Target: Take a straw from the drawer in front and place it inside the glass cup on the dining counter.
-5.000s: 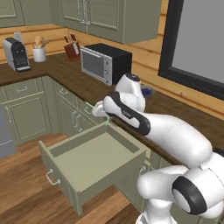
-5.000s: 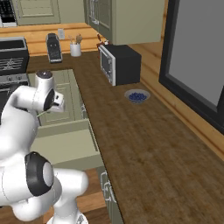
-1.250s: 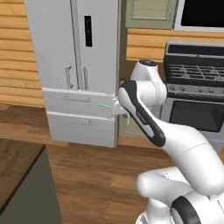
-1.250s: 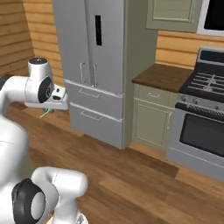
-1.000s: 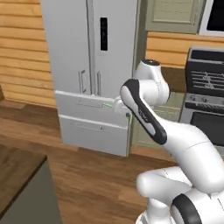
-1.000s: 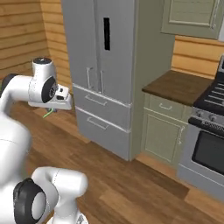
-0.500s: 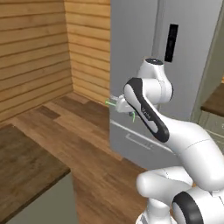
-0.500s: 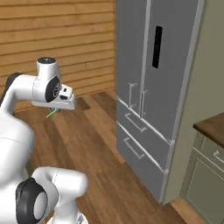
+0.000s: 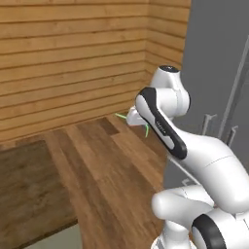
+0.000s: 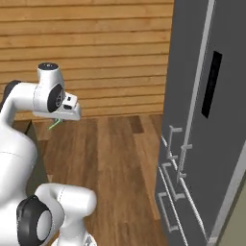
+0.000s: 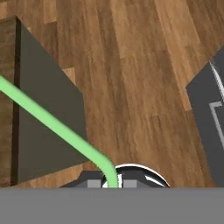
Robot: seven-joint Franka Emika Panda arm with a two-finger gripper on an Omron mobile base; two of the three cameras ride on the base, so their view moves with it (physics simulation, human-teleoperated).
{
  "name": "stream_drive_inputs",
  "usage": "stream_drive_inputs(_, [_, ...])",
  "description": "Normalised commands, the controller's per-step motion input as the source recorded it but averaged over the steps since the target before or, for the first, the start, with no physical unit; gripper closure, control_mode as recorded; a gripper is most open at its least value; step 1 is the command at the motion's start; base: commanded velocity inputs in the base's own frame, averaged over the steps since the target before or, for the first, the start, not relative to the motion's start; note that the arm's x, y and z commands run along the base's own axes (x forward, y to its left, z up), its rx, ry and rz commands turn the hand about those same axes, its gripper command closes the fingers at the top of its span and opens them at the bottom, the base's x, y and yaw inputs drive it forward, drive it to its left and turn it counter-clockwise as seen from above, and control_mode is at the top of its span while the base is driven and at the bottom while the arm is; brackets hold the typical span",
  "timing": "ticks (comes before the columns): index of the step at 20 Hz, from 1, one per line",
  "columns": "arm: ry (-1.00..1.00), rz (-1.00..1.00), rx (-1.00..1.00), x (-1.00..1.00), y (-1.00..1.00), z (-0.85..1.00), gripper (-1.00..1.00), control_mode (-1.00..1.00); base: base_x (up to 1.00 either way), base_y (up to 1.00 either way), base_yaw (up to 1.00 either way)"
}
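My gripper (image 11: 113, 181) is shut on the straw (image 11: 52, 122), a thin light-green stick that runs from the jaws up to the left edge of the hand view. In the base views the gripper (image 9: 133, 119) (image 10: 67, 113) is held high in front of the arm, and short green ends of the straw (image 9: 121, 116) (image 10: 55, 124) stick out beside it. The dark wood top of the dining counter (image 9: 29, 194) (image 11: 6, 100) lies low on the left, below and left of the gripper. The glass cup and the drawer are out of view.
A tall grey fridge (image 10: 206, 120) (image 9: 219, 73) with bar handles stands close on the right. A wood-plank wall (image 9: 73, 63) closes the back. Open wood floor (image 10: 120, 158) lies between the counter and the fridge.
The whole picture has swung as the base turns: the fridge has slid to the right, and the plank wall and dining counter have come in. The gripper still holds the straw.
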Motion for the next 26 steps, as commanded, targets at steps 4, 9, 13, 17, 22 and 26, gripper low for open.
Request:
stream_drive_inputs(4, [0.0,0.0,0.0,0.0,0.0,0.0,1.0,1.0,1.0,-0.68,0.47])
stream_drive_inputs(9, [0.0,0.0,0.0,0.0,0.0,0.0,1.0,1.0,1.0,-0.12,0.32])
stream_drive_inputs(13, [0.0,0.0,0.0,0.0,0.0,0.0,1.0,1.0,1.0,0.24,0.12])
stream_drive_inputs(17, [0.0,0.0,0.0,0.0,0.0,0.0,1.0,1.0,1.0,0.16,0.12])
stream_drive_inputs(22, [0.0,0.0,0.0,0.0,0.0,0.0,1.0,1.0,1.0,0.06,0.25])
stream_drive_inputs(26, [0.0,0.0,0.0,0.0,0.0,0.0,1.0,1.0,1.0,0.0,0.41])
